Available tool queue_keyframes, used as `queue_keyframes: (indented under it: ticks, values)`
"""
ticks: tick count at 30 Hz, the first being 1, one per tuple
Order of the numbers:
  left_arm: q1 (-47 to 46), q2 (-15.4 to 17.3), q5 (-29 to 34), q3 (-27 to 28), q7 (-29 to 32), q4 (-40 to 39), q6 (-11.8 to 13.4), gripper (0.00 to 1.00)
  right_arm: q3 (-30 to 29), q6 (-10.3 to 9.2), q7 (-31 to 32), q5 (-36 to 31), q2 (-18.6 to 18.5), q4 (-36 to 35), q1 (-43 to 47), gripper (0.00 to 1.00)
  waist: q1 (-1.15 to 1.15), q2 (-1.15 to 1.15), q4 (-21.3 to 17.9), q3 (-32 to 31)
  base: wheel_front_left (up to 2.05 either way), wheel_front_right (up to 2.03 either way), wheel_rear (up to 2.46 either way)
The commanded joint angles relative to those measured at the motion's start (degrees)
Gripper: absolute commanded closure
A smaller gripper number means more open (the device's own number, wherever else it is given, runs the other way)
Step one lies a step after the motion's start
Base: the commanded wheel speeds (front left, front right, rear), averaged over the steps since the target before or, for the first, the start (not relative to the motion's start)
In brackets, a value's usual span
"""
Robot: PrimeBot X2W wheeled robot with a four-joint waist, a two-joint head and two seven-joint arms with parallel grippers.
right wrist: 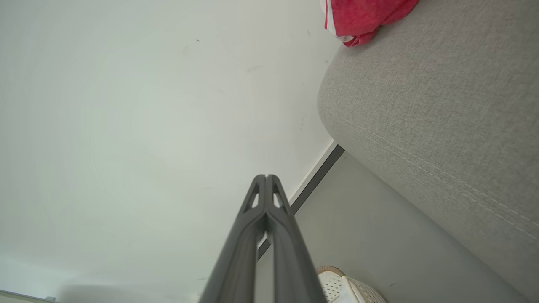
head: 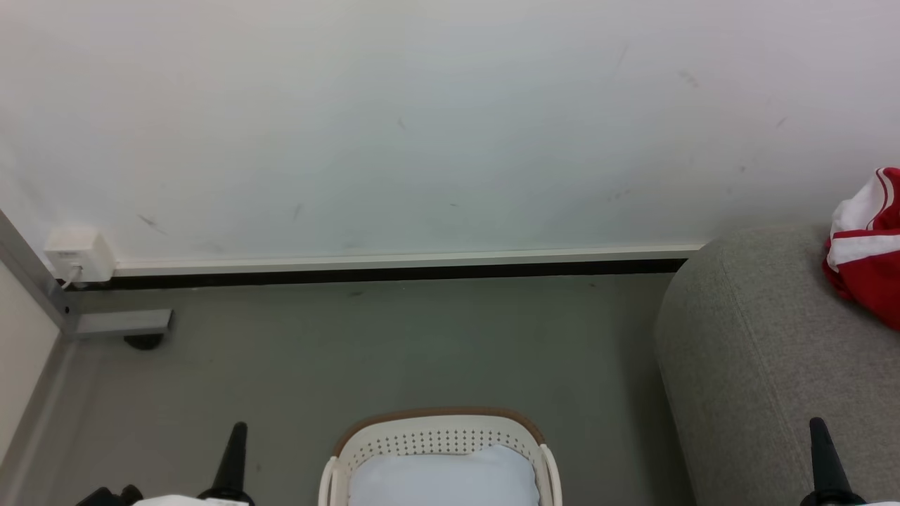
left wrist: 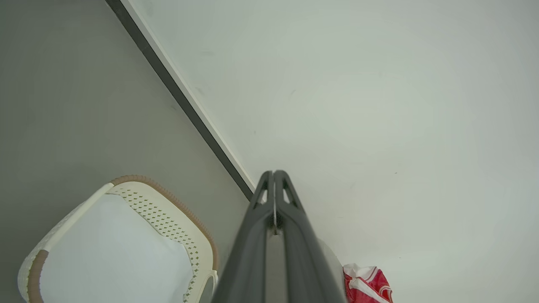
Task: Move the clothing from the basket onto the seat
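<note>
**Jaws.** Left gripper (left wrist: 273, 173): jaws together along their length, nothing between them. Right gripper (right wrist: 266, 176): jaws together, nothing between them. In the head view each gripper points up from the bottom edge. The left one is over the floor (head: 422, 337), left of the basket (head: 436, 416). The right one is over the seat (head: 759, 337).

**Basket.** It stands on the floor between the grippers. A pale cloth (head: 443, 478) lines it. No red fabric shows inside, in the head view or the left wrist view.

**Clothing.** The clothing (head: 868, 246) lies bunched on top of the seat, close to the wall (head: 422, 126) and well apart from the basket. The frame edge cuts off part of it.

**Task status.** Judged complete: the clothing is out of the basket and resting on the seat, and neither gripper is touching it. No transfer step appears to be left. The only open check is the clothing's full extent, which the pictures do not show.
</note>
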Motion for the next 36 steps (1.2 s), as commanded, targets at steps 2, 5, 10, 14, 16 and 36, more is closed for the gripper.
queue_keyframes:
  ticks: [2,5,10,14,16,36]
  values:
    - [-1.3,0.2,-2.6,0.6,0.7,-0.8,-0.6,1.00,0.1,-0.01,0.7,2.7,-0.7,-0.6,-1.4,1.00,-0.01,0.00,0.0,0.1,0.00,0.00,0.00]
    - [-1.5,0.1,-4.1,0.9,1.1,-0.9,-0.7,1.00,0.1,-0.01,1.2,4.4,-0.7,-0.6,-1.9,1.00,-0.01,0.00,0.0,0.1,0.00,0.00,0.00]
    - [-1.7,0.1,-6.5,1.2,1.7,-1.1,-0.9,1.00,0.2,-0.01,1.7,6.6,-0.8,-0.6,-2.3,1.00,-0.01,0.00,-0.1,0.2,0.00,0.00,0.00]
    - [-2.0,0.1,-8.4,1.5,2.2,-1.2,-1.1,1.00,0.2,-0.01,2.3,8.8,-0.8,-0.5,-2.6,1.00,-0.01,0.00,-0.1,0.3,0.00,0.00,0.00]
    - [-2.1,0.0,-9.6,1.7,2.4,-1.3,-1.2,1.00,0.2,-0.01,2.5,9.8,-0.8,-0.5,-2.8,1.00,-0.01,0.00,-0.1,0.4,0.00,0.00,0.00]
    - [-3.2,-0.1,-18.9,3.1,4.9,-1.9,-2.1,1.00,0.4,-0.01,5.1,19.4,-0.9,-0.4,-4.5,1.00,-0.01,0.00,-0.3,0.9,0.00,0.00,0.00]
